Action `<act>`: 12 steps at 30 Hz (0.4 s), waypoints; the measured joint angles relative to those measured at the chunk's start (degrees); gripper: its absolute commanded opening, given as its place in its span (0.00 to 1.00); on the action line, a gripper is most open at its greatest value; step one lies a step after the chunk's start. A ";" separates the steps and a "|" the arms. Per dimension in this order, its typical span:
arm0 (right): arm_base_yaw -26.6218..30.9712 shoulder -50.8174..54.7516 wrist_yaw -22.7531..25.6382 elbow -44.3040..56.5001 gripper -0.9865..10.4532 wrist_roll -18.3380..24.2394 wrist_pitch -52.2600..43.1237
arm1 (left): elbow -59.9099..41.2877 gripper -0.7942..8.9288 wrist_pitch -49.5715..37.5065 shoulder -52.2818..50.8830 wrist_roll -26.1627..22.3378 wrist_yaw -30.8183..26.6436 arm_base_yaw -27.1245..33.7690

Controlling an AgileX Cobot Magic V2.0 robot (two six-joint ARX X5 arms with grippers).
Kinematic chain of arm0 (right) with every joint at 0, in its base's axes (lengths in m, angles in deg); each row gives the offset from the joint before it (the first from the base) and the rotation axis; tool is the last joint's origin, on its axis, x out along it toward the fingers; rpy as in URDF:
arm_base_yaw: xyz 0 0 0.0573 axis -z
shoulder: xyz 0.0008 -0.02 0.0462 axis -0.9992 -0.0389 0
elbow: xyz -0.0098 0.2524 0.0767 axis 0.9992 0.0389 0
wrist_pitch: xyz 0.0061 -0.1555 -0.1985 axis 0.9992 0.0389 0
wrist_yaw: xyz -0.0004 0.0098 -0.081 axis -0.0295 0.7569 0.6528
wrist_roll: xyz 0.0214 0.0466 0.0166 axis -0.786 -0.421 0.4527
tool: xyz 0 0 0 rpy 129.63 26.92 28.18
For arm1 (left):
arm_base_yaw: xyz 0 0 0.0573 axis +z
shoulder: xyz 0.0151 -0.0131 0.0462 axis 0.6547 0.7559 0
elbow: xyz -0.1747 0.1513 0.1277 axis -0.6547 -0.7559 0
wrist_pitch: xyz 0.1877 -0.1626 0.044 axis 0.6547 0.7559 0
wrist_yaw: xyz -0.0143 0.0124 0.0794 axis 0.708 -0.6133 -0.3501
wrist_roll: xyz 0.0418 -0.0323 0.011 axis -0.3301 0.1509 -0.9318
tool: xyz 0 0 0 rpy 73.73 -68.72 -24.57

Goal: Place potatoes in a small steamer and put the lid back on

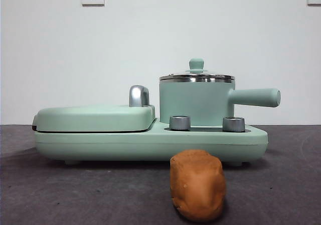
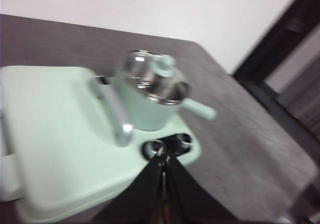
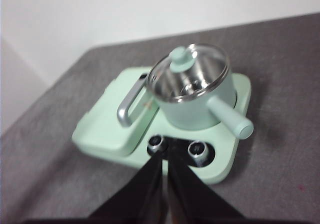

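The orange-brown potato lies on the dark table in front of the green cooker base. On that base stands the small steamer, a mint green pot with its side handle pointing right. The glass lid with its green knob rests on the pot, as also seen in the wrist views. High above the cooker, my left gripper is shut and holds nothing. Likewise raised above the cooker's front, my right gripper is shut and empty. Neither gripper shows in the front view.
A flat green griddle cover with a chrome handle takes up the left half of the cooker base. Two chrome dials sit in front of the pot. The table edge lies to the right of the cooker.
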 measured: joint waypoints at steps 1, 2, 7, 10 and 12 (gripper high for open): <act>0.00 -0.87 -0.28 -0.94 0.10 1.14 0.87 | 0.63 0.09 0.00 0.79 -0.11 0.96 0.00; 0.00 -1.84 -0.76 -1.84 0.10 2.56 1.46 | 1.25 0.09 -0.02 1.42 -0.13 1.77 0.00; 0.00 -3.58 -3.50 -2.58 0.10 5.51 1.70 | 1.84 0.15 -0.09 3.13 -0.13 2.01 -0.02; 0.00 -3.87 -3.50 -2.58 0.17 6.14 1.97 | 1.84 0.27 -0.09 4.02 -0.13 2.01 -0.13; 0.00 -3.87 -3.50 -2.58 0.29 6.25 1.97 | 1.84 0.40 -0.11 4.48 -0.13 2.03 -0.48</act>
